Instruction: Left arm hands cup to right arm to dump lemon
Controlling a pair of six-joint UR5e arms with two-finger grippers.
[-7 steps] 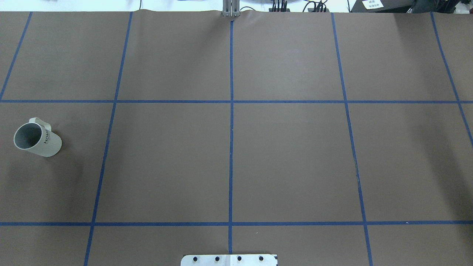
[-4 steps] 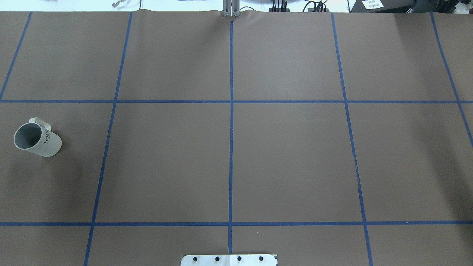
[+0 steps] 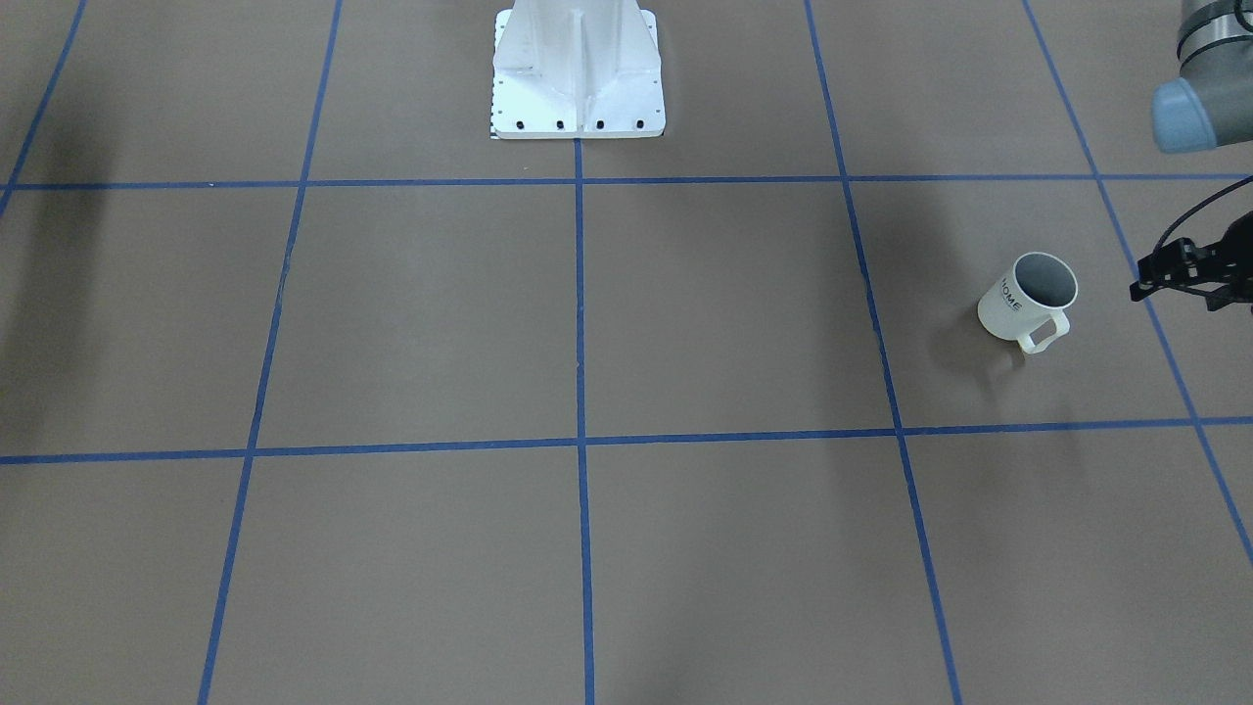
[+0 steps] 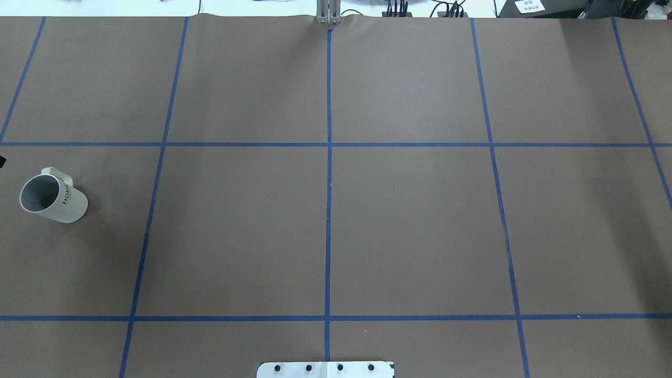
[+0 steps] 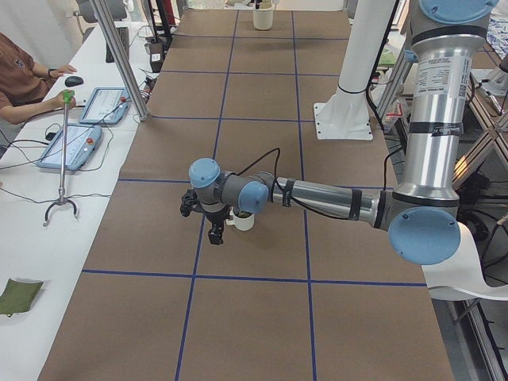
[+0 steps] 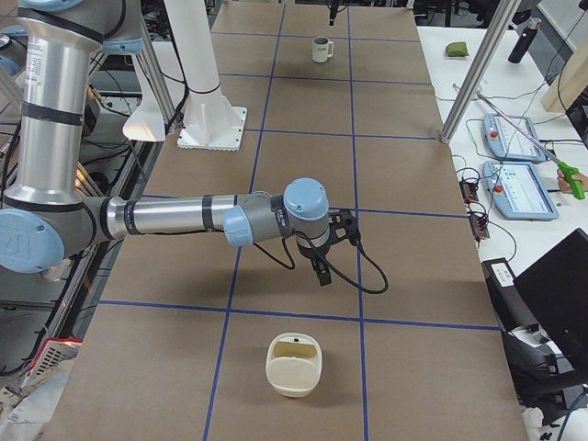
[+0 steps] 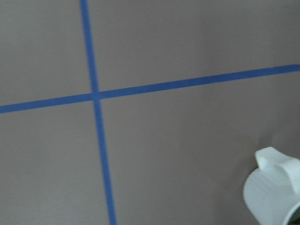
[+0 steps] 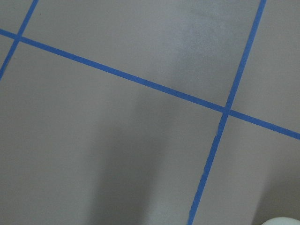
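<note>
Since the earlier overhead frames the left gripper (image 5: 211,226) has edged in, and a black sliver of it now shows at that view's left border, while the cup (image 4: 52,198) stands where it stood. The cup sits upright on the brown table (image 4: 409,220), just to the right of the left gripper and not touching it, with its handle turned away from the robot's base and its "HOME" lettering on the side away from the gripper. From the front-facing view only part of this gripper shows at the frame's edge, but its jaws stand wide open; it has no grip on the cup. The left arm (image 5: 317,193) reaches out low over the table, and its wrist camera catches the cup's handle and wall in the lower right corner, beside a crossing of the blue tape lines (image 4: 328,210). The right arm (image 6: 175,216) stretches over the opposite end, its right gripper (image 6: 321,266) pointing down, well apart from the cup; it is wide open. Near it, toward the table's end, lies a cream container (image 6: 294,365).
</note>
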